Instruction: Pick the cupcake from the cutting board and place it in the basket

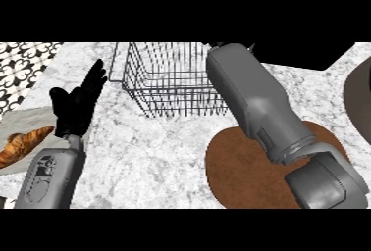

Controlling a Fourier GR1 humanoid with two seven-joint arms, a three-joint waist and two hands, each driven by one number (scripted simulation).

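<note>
The right forearm (261, 103) stretches from over the board (239, 181) up to the basket (170, 78), seemingly to place the cupcake, yet its hand and the cupcake are hidden, grip untellable, while the left hand (76, 105) rests with fingers straight beside a croissant (22, 144).

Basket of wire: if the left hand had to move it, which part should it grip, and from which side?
Probably the top rim of its left wall, reached from the left. The basket stands upright with open top, the left hand is beside that wall, and the right forearm lies over the right side.
</note>
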